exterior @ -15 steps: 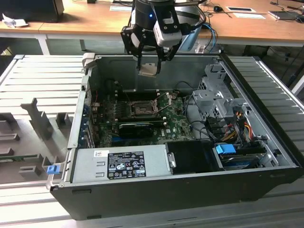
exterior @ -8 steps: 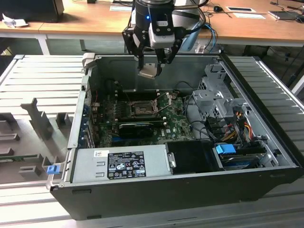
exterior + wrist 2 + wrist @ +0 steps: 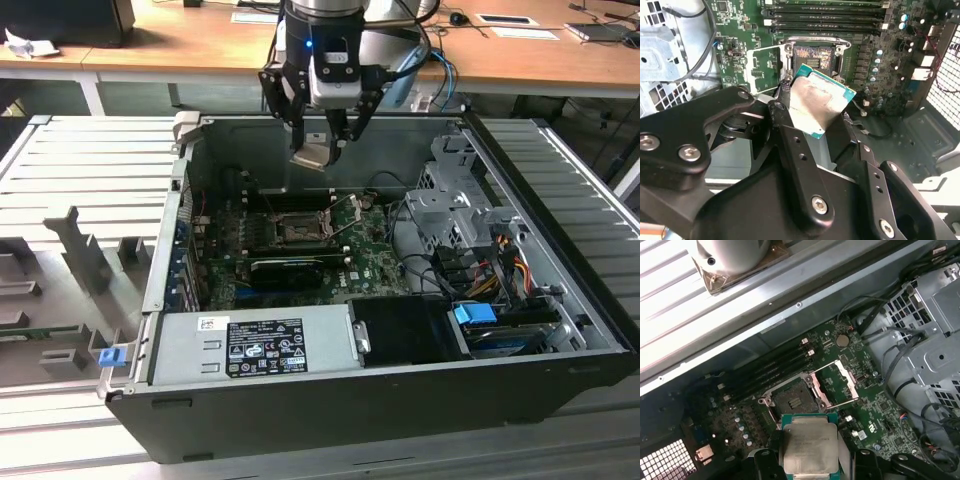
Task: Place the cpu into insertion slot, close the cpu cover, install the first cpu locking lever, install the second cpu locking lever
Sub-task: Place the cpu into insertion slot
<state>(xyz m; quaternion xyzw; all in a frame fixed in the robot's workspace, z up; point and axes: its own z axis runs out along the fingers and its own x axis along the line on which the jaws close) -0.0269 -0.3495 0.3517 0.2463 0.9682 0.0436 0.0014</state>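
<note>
**Status.** The pincer (image 3: 320, 148) is closed on the cpu (image 3: 310, 156), gripping it by opposite edges. It hangs above the open PC case (image 3: 300, 390), well clear of the motherboard (image 3: 375, 262). In the first wrist view the insertion slot (image 3: 795, 400) lies bare, near the chip's far edge. The cpu cover (image 3: 842, 385) is swung open beside it.

**Step in hand (judged): seating the chip.**
- Hold the chip flat and square to the slot rim.
- Match corners and notches w/ the socket before any descent.
- Lower straight down, w/o sideways drag across the contacts.
- Apply no pressing force, since the chip should drop in under its own weight.

**Hidden / unclear.**
- Chip underside and orientation mark can't be seen.
- Locking levers are thin wires near the cover and hard to tell apart.
- Slot contacts are too fine to check.
</note>
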